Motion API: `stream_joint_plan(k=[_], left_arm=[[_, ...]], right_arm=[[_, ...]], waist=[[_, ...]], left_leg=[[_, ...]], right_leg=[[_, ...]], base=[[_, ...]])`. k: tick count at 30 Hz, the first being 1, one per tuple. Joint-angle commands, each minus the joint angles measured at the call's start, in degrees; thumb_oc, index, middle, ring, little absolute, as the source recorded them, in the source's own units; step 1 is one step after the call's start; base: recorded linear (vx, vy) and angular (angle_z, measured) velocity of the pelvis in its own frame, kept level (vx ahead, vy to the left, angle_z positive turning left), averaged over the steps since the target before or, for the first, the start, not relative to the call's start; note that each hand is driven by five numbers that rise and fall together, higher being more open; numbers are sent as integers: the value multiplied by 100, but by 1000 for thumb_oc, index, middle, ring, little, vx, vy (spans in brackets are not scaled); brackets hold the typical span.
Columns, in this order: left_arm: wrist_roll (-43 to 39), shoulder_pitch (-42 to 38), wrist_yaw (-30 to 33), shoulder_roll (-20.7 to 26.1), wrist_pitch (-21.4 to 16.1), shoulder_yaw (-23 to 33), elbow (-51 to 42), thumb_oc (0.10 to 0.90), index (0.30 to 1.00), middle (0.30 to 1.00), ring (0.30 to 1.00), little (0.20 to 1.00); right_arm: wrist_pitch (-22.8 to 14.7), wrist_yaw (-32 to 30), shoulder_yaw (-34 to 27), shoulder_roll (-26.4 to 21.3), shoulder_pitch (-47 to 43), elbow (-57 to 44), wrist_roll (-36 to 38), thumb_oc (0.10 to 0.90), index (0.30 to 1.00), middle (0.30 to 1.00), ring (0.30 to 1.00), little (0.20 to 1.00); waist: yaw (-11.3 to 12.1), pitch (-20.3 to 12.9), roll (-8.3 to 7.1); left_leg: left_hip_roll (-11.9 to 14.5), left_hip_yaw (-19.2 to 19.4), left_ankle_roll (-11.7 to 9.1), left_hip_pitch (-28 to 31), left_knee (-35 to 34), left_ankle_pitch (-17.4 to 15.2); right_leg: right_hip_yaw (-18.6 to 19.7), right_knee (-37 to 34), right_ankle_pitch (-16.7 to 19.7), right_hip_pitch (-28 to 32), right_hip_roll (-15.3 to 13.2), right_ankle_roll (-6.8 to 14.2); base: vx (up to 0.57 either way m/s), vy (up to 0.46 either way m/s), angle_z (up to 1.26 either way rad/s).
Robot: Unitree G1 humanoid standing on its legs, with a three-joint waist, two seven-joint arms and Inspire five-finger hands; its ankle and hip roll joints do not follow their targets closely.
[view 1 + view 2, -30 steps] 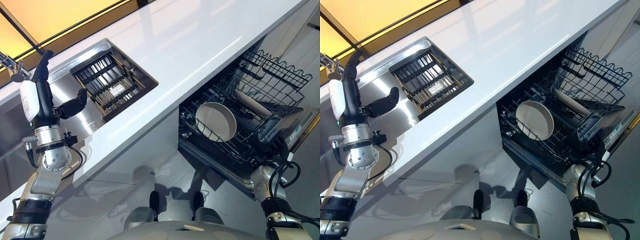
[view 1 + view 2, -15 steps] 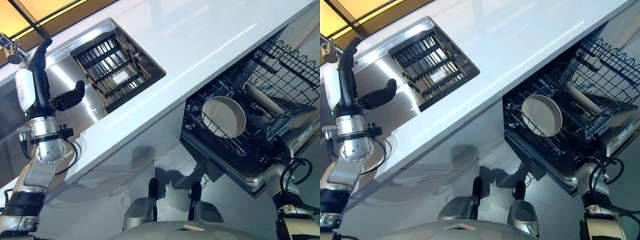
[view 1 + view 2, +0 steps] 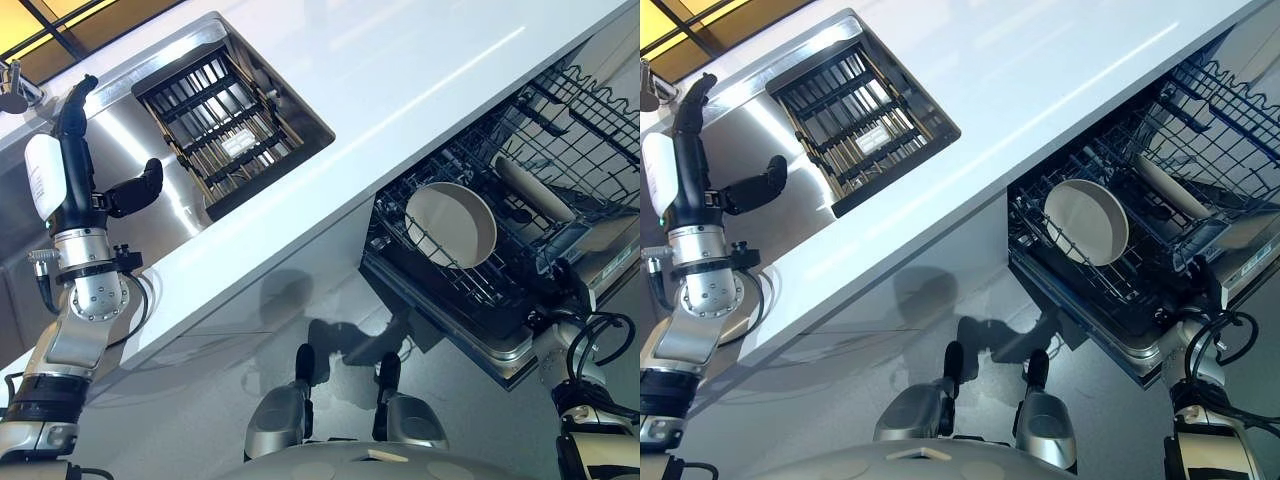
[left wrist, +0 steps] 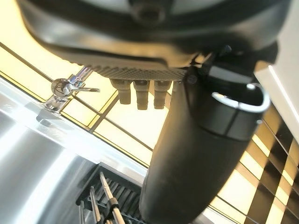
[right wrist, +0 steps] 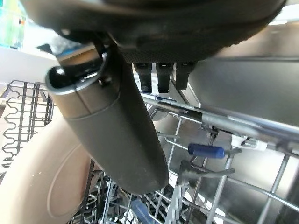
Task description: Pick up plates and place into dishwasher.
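At the right of the frame, a cream plate (image 3: pixel 451 224) stands on edge in the open dishwasher's lower rack (image 3: pixel 470 290), with a second plate (image 3: pixel 535 190) leaning just beyond it. The right hand (image 5: pixel 112 126) is by the rack with fingers straight, holding nothing. At far left the left hand (image 3: pixel 75 165) is raised over the sink (image 3: pixel 150 190), fingers relaxed and empty.

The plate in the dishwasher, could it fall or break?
Maybe. The round plate stands tilted in the lower rack, so a bump could tip it. The right hand is close beside that plate and the wires; moving carelessly might knock it. The left hand hovers over the sink, holding nothing.
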Motion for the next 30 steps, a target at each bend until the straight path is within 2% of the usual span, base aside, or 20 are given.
stream_joint_plan(k=[1, 5, 8, 11, 12, 14, 16, 17, 20, 21, 22, 23, 25, 27, 28, 30], left_arm=[[-177, -628, 258, 401, -171, 156, -92, 800, 900, 900, 900, 900], [-189, -708, 198, 386, -155, 93, -34, 800, 900, 900, 900, 900], [-233, -822, 127, 380, -113, 14, 0, 800, 900, 900, 900, 900], [-274, -898, -1, 388, -128, -76, 33, 800, 900, 900, 900, 900], [-297, -883, -42, 392, -179, -76, 48, 800, 900, 900, 900, 900], [-311, -796, -106, 386, -292, -55, 53, 800, 900, 900, 900, 900], [-329, -715, -177, 375, -428, -42, 81, 800, 900, 900, 900, 900], [-302, -654, -227, 349, -516, -33, 99, 800, 900, 900, 900, 900], [-299, -574, -271, 319, -607, -38, 89, 800, 900, 900, 900, 900], [-296, -542, -290, 312, -628, -41, 70, 800, 900, 900, 900, 900], [-295, -516, -315, 308, -633, -52, 49, 800, 900, 900, 900, 900], [-277, -496, -326, 292, -616, -42, 16, 800, 900, 900, 900, 900], [-167, -443, -282, 215, -547, -53, -77, 800, 900, 900, 900, 900], [-103, -370, -254, 152, -532, -1, -132, 800, 900, 900, 900, 900], [-65, -311, -206, 97, -532, 43, -166, 800, 900, 900, 900, 900], [-30, -277, -161, 56, -507, 96, -192, 800, 900, 900, 900, 900]], right_arm=[[-1021, 922, 415, -650, -1156, -1169, 66, 800, 900, 900, 900, 900], [-945, 1555, 730, -567, -1589, -1427, 731, 800, 900, 900, 900, 900], [-808, 2085, 1023, -337, -2095, -1535, 1342, 800, 900, 900, 900, 900], [-470, 2659, 1426, 12, -2657, -1777, 2131, 800, 900, 900, 900, 900], [-251, 3009, 1546, 133, -2799, -1877, 2410, 800, 900, 900, 900, 900], [113, 3590, 1759, 316, -2945, -2140, 2762, 800, 900, 900, 900, 900], [291, 3909, 1964, 430, -3044, -2475, 2917, 800, 900, 900, 900, 900], [278, 3867, 2049, 507, -3092, -2660, 2905, 800, 900, 900, 900, 900], [-120, 3275, 2112, 534, -3135, -2828, 2367, 800, 900, 900, 900, 900], [-404, 2733, 2105, 530, -3138, -2861, 1919, 800, 900, 900, 900, 900], [-823, 1945, 2070, 487, -3137, -2820, 866, 800, 900, 900, 900, 900], [-979, 1554, 2052, 397, -3129, -2812, -7, 800, 900, 900, 900, 900], [-801, 793, 2011, 280, -2982, -2942, -1039, 800, 900, 900, 900, 900], [-626, 635, 1898, 177, -2709, -3101, -1192, 800, 900, 900, 900, 900], [-479, 370, 1755, 149, -2370, -3220, -1523, 800, 900, 900, 900, 900], [-399, 309, 1597, 87, -2007, -3264, -1536, 800, 900, 900, 900, 900]], waist=[[211, -238, -198], [350, -242, -241], [496, -259, -268], [699, -309, -304], [765, -326, -324], [875, -351, -353], [956, -402, -391], [997, -432, -410], [1044, -467, -435], [1059, -470, -440], [1066, -472, -445], [1046, -489, -452], [994, -483, -462], [929, -470, -466], [842, -450, -469], [735, -438, -473]], left_leg=[[-504, 242, 270, -279, 784, -795], [-538, 142, 284, -315, 901, -821], [-576, 64, 307, -343, 1002, -850], [-619, -34, 326, -376, 1138, -889], [-639, -68, 332, -397, 1200, -910], [-660, -103, 339, -394, 1287, -972], [-696, -150, 352, -447, 1338, -953], [-712, -175, 362, -453, 1370, -967], [-732, -201, 382, -452, 1393, -983], [-740, -209, 397, -427, 1399, -999], [-748, -218, 411, -387, 1417, -1049], [-754, -222, 428, -397, 1389, -1012], [-767, -205, 469, -364, 1364, -1020], [-768, -172, 508, -312, 1316, -1028], [-769, -130, 536, -281, 1293, -1046], [-760, -68, 570, -232, 1246, -1056]], right_leg=[[-13, 1377, -1163, -454, 247, -320], [-71, 1355, -1148, -408, 227, -340], [-126, 1334, -1141, -362, 207, -360], [-214, 1307, -1133, -294, 181, -385], [-248, 1290, -1132, -262, 172, -392], [-282, 1284, -1163, -197, 166, -400], [-319, 1237, -1120, -176, 163, -396], [-335, 1220, -1118, -144, 166, -391], [-349, 1205, -1116, -105, 170, -384], [-342, 1212, -1120, -80, 176, -382], [-322, 1240, -1151, -50, 183, -379], [-320, 1230, -1119, -71, 179, -380], [-262, 1250, -1104, -89, 182, -369], [-202, 1266, -1090, -101, 186, -350], [-149, 1290, -1075, -128, 187, -321], [-74, 1303, -1061, -141, 190, -291]], base=[[71, 33, 2], [67, 22, 8], [64, 18, 5], [81, 2, 8], [80, -4, 11], [82, -5, 7], [86, -4, 7], [100, -7, 17], [59, -1, 19], [74, -2, 7], [64, 9, 4], [46, 17, 1], [0, 0, 0], [0, 0, 0], [0, 0, 0], [-16, 7, 0]])
